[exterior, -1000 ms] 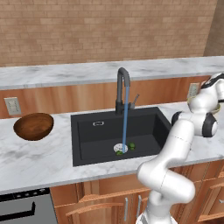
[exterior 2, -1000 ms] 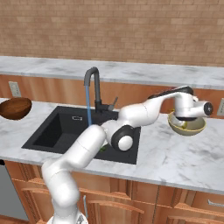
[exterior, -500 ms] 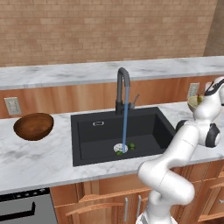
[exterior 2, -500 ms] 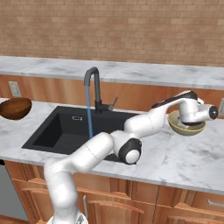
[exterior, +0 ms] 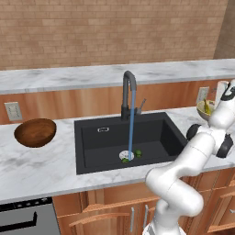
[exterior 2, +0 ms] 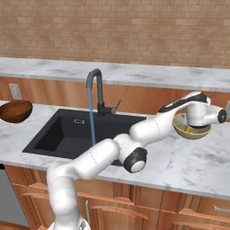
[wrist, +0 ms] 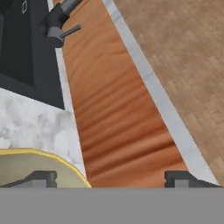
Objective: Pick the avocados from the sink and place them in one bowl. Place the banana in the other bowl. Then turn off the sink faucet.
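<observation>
Having just spread its jaws wide over the pale bowl (exterior 2: 192,130) at the right of the frame, the gripper (wrist: 111,177) holds nothing and the banana (exterior: 206,107) lies inside, so the avocados (exterior: 131,156) near the sink (exterior: 151,133) drain come next.

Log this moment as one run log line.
gripper: open over pale bowl | banana: in pale bowl | avocados: in sink | faucet: running
</observation>
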